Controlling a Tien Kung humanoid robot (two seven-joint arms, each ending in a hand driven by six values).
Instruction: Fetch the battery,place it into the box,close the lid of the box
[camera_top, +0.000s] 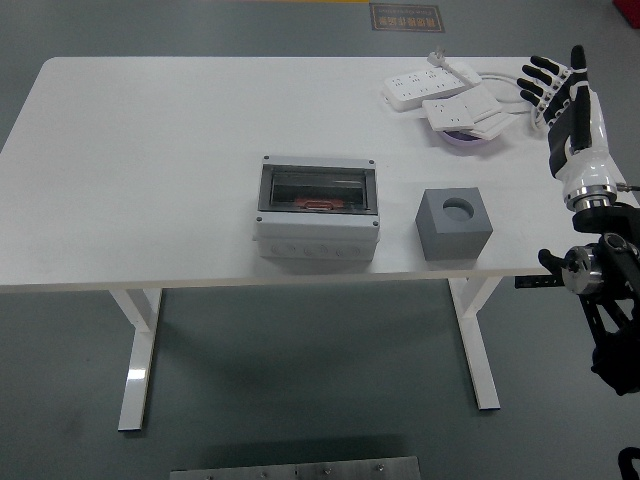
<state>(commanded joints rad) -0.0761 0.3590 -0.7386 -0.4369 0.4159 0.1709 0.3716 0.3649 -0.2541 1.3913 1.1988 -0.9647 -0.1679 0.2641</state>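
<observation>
On the white tabletop (150, 150), the box (318, 208) is seen near the front edge, its clear lid down over a reddish object, possibly the battery (320, 204). A grey block (454, 223) stands just right of it. The right hand (568, 110) is raised at the right edge, fingers (545, 75) spread wide and empty; the box lies left and nearer.

Single head view; high, facing forward-down; most of table (150, 150) visible
</observation>
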